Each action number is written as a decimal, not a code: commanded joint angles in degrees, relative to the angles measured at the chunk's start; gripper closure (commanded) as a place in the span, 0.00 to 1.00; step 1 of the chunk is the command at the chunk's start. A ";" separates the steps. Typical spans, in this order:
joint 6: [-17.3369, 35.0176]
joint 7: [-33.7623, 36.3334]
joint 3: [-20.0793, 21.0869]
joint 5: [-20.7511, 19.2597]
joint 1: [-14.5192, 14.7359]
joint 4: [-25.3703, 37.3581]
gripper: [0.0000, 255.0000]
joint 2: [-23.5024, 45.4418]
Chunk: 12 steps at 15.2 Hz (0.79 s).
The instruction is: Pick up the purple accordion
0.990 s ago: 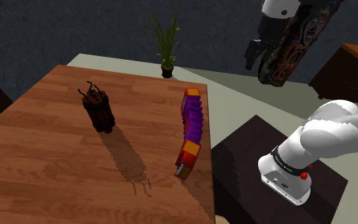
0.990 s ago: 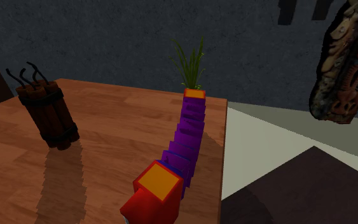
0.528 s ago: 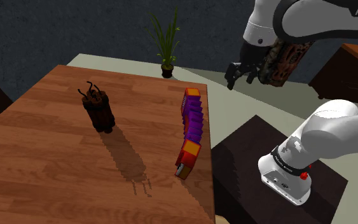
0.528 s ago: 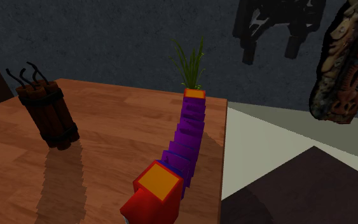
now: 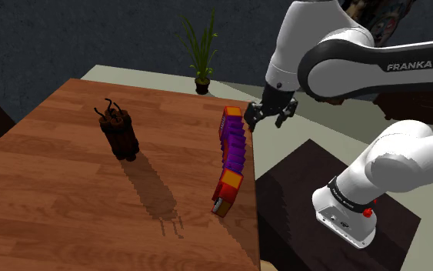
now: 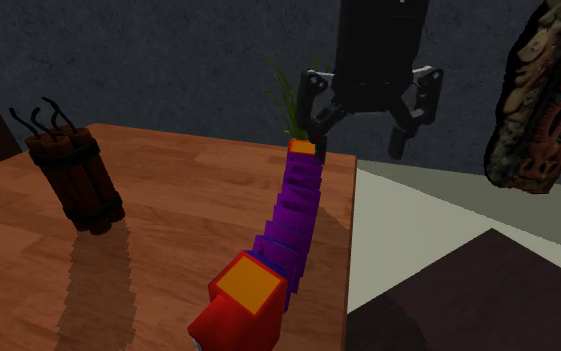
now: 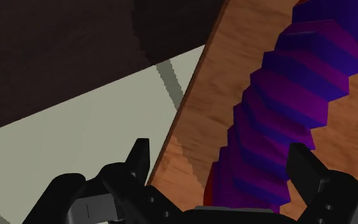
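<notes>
The accordion [image 5: 234, 150] lies stretched out along the wooden table's [image 5: 53, 192] edge nearest the stand, with purple bellows and a red and orange block at each end. In the second exterior view the accordion [image 6: 298, 211] runs away from the camera. My gripper [image 5: 268, 117] hangs open just above and beside its far end, over the table's edge. Seen from the front, the gripper [image 6: 360, 125] has its fingers spread wide above the far orange block. In the wrist view the purple bellows [image 7: 292, 114] sit close under the open gripper [image 7: 222, 168], nearer one finger.
A bundle of brown sticks with black fuses [image 5: 121, 135] stands upright on the table, away from the accordion. A potted plant [image 5: 201, 46] stands on the floor beyond the far edge. The dark stand [image 5: 314, 192] is beside the table. A patterned object [image 6: 542, 100] hangs at the upper right.
The arm has swung down and toward the shoulder view's left, bringing the open gripper from high above the floor to just over the accordion's far end. The accordion has not moved.
</notes>
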 commanded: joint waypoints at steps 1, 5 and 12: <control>4.12 4.37 3.37 1.43 -0.45 0.30 0.00 3.36; 12.39 13.33 10.52 2.61 -2.32 1.63 0.00 11.05; 21.18 18.71 15.91 1.47 -4.78 0.98 0.00 18.46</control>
